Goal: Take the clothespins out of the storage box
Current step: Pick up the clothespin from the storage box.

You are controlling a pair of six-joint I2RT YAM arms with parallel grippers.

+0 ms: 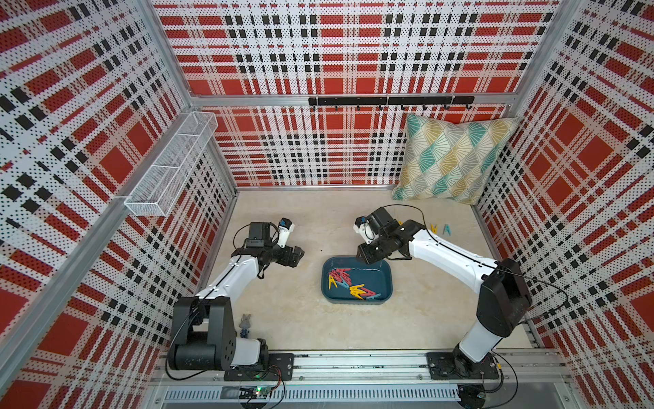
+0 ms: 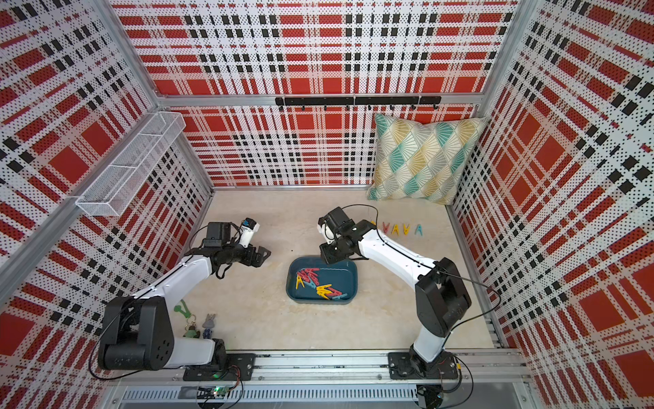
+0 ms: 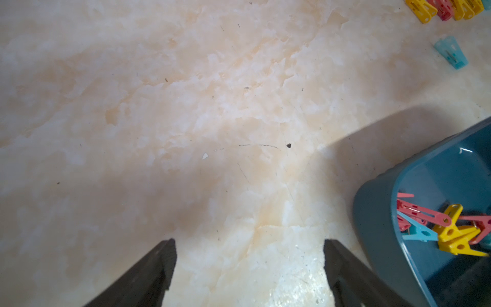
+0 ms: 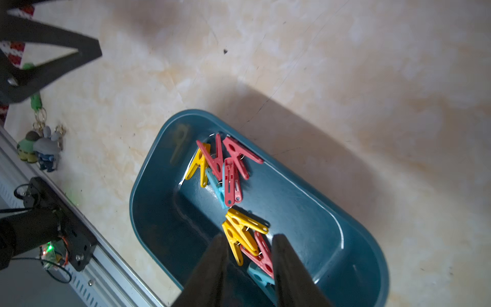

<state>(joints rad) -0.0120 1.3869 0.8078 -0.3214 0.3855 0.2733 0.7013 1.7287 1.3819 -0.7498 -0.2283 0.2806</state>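
Clothespins (image 1: 348,283) are lying heaped in the storage box (image 1: 373,279) at mid-table.
We are holding our right tool (image 4: 249,239) over the box's far edge, jaws parted a little and gripping nothing, with yellow, red and blue clothespins showing below it. We are hanging our left tool (image 3: 249,242) wide open and empty over bare table (image 3: 186,106), beside the box. A few more clothespins (image 2: 400,230) are lying in a row on the table near the pillow (image 2: 421,159).

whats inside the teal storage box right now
The storage box holds two heaps of clothespins, red, yellow and light blue. The right gripper hangs over the box's far edge, with both heaps in plain view.
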